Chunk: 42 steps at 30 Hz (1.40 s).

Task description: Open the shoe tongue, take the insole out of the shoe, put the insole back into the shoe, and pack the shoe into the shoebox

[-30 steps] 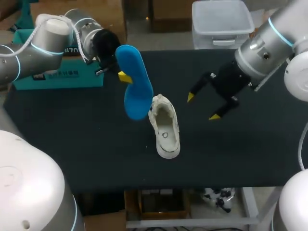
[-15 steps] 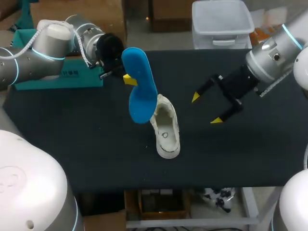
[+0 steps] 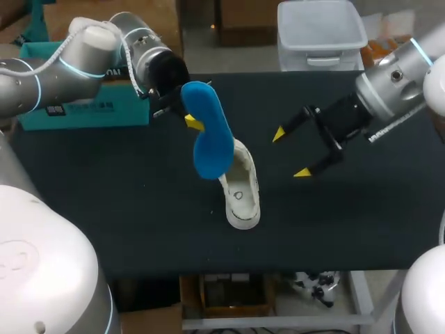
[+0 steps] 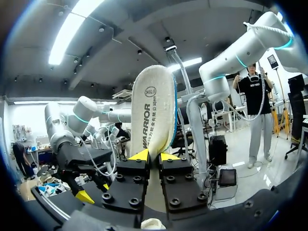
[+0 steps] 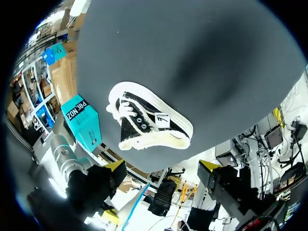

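Observation:
A white shoe point(image 3: 241, 189) lies on the dark table point(image 3: 139, 202), opening up; in the right wrist view it shows a black side with white sole point(image 5: 149, 122). My left gripper point(image 3: 189, 120) is shut on a blue insole point(image 3: 208, 136), which hangs tilted with its lower end over the shoe's back-left rim. From the left wrist the insole's pale underside point(image 4: 154, 108) rises between the yellow tips of that gripper point(image 4: 154, 156). My right gripper point(image 3: 290, 153) hangs open to the right of the shoe, nothing between its fingers point(image 5: 162, 166). The teal shoebox point(image 3: 83, 108) stands at the back left.
The teal box point(image 5: 82, 120) lies beyond the shoe as seen from the right wrist. My right gripper's yellow tip point(image 4: 85, 195) appears beside the left gripper in the left wrist view. Bare table lies in front of and to the right of the shoe.
My left gripper has carried the insole to the right, so its lower end now overlaps the shoe. The right arm has turned its gripper almost in place, its gripper still open.

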{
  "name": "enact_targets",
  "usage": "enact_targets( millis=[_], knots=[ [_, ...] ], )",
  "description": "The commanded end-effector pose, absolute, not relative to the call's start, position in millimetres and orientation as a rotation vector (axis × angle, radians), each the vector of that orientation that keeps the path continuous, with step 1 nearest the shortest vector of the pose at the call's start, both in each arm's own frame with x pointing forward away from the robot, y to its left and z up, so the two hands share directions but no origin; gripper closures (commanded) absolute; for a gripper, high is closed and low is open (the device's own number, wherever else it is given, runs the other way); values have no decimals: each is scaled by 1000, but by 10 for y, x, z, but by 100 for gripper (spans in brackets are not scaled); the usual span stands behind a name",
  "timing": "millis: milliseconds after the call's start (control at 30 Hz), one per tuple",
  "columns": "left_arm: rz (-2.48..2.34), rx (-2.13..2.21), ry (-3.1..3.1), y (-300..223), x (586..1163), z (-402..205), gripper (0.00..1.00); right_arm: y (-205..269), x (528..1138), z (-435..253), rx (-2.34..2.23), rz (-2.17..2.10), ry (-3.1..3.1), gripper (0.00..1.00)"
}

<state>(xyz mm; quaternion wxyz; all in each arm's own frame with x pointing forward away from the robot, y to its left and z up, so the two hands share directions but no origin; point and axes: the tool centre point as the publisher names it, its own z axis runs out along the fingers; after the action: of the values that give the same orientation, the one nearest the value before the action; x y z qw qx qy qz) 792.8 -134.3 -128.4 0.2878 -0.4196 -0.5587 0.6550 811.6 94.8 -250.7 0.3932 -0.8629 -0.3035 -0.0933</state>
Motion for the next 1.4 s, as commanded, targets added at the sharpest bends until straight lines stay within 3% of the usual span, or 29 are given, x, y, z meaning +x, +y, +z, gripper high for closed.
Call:
enact_targets(
  millis=[33, 967, 1000, 1067, 1100, 1200, 1400],
  knots=[
    [1710, -1217, -1497, -1391, 7883, -1322, 100, 1000, 8080, -2655, -2164, -240, -732, 0],
    [1677, -1715, -1598, -1693, 7675, -2053, 100, 1515, 7815, -2938, -1935, -298, -549, 0],
    [1680, -1720, -1599, -1696, 7680, -2092, 100, 1529, 7809, -2949, -1923, -305, -539, 2],
    [1684, -1731, -1614, -1711, 7685, -2156, 100, 1556, 7801, -2969, -1902, -308, -533, 22],
    [1686, -1730, -1615, -1716, 7685, -2179, 100, 1566, 7797, -2977, -1893, -313, -525, 48],
    [1689, -1750, -1638, -1741, 7663, -2236, 100, 1602, 7786, -2987, -1870, -319, -516, 55],
    [1676, -1786, -1656, -1792, 7627, -2294, 100, 1657, 7754, -2969, -1849, -324, -505, 58]
  ],
)
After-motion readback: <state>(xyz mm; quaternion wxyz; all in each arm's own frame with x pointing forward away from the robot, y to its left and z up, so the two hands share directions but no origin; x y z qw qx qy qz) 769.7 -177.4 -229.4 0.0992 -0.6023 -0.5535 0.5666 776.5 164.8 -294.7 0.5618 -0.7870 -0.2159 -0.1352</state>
